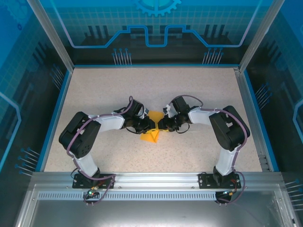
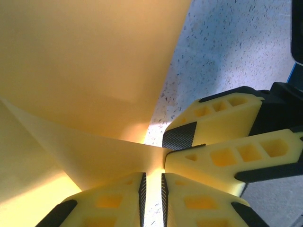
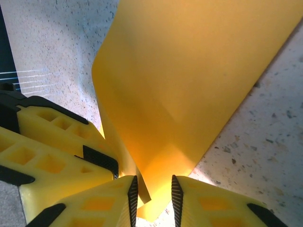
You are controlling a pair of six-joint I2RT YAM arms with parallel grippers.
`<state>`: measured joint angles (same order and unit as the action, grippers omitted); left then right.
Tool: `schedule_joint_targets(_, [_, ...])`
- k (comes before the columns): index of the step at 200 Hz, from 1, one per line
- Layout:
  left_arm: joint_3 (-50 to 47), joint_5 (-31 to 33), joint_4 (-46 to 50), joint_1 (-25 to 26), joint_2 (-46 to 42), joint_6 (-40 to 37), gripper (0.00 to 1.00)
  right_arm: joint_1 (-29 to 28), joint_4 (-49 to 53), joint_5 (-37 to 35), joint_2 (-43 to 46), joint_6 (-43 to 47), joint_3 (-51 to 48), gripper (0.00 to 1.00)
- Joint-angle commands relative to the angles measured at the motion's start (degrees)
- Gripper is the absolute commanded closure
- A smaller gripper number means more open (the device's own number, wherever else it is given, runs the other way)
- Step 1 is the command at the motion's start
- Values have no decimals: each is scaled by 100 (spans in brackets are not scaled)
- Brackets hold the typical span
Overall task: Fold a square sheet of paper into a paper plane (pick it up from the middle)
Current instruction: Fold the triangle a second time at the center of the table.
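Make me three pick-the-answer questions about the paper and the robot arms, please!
1. Where is the paper?
A) mid-table, between the left gripper and the right gripper
B) in the far left corner
C) on the metal rail

2. What colour is it?
A) white
B) green
C) orange-yellow

3. How is it right now?
A) lying flat, untouched
B) bent, with both grippers at it
C) crumpled into a ball

Answers:
1 A, both arms meet at it in the middle of the table.
2 C, it looks orange-yellow in every view.
3 B, each wrist view shows a gripper part open at curved paper.
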<state>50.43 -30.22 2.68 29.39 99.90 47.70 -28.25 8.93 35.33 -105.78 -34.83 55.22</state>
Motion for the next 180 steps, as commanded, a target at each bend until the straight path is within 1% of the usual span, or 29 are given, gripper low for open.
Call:
schedule_joint_targets(1, [38,85,110,14,-164,-46,81,-81,-123,278,-128,-46,91,78])
schedule_joint_targets(19, [38,70,107,12,-177,-50,81,-75,-207,302,-134,-83,75,86])
schedule_joint_targets(39, [45,60,106,11,-192,-66,81,-73,-131,144,-148,-38,120,90])
schedule_joint_targets(100, [98,-46,75,14,-24,-74,81,-47,93,-106,-342,103,303,90])
schedule_joint_targets(180, [124,-160,38,14,90,-101,81,-36,301,-359,-352,196,375,90])
